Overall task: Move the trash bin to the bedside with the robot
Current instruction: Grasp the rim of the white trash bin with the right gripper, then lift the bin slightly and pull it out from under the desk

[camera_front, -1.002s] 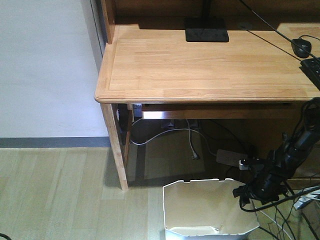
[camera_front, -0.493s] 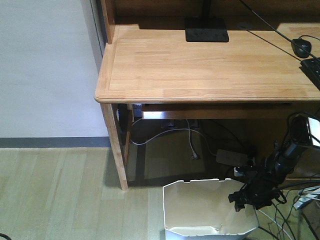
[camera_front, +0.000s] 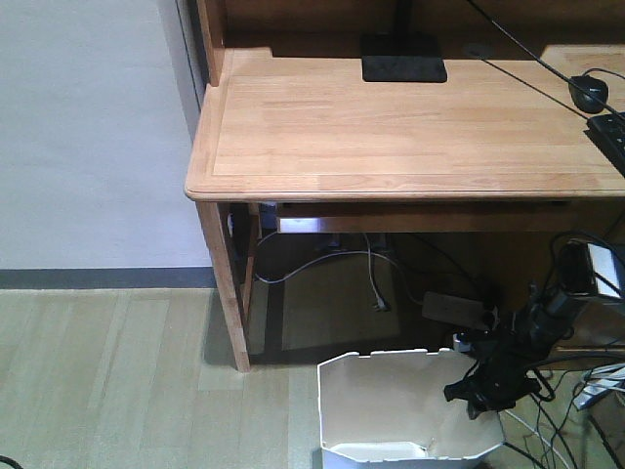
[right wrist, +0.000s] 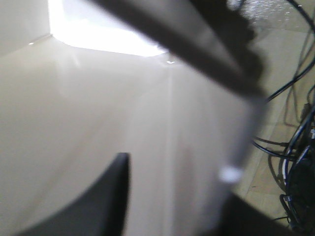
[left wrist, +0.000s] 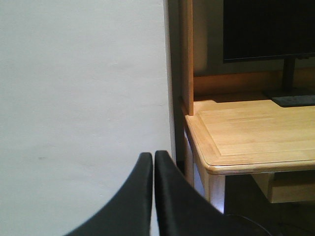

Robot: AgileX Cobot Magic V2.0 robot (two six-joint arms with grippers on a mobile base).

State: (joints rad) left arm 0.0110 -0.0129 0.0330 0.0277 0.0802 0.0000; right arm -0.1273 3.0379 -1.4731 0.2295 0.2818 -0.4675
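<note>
Tall white plastic trash bin [camera_front: 383,403], tapered, angular rim, cream inside: stands on the pale wood-plank floor [camera_front: 107,381] just in front of the light wooden desk [camera_front: 391,127], near its left leg, partly cut off by the lower frame edge.

Right gripper [camera_front: 477,395], black and trailing cables, sits at the bin's right rim. Its wrist view shows one dark finger [right wrist: 106,196] inside against the cream wall and a blurred dark shape outside the rim. Can't tell if it is pinching the wall.

Left gripper [left wrist: 153,155]: fingers pressed together, nothing between, facing a white wall [left wrist: 78,88] beside the desk corner.

On the desk: black monitor base [camera_front: 403,59], black mouse [camera_front: 589,91], black keyboard edge [camera_front: 610,132]. Underneath: white cables [camera_front: 332,259] and a grey power strip [camera_front: 451,307].
</note>
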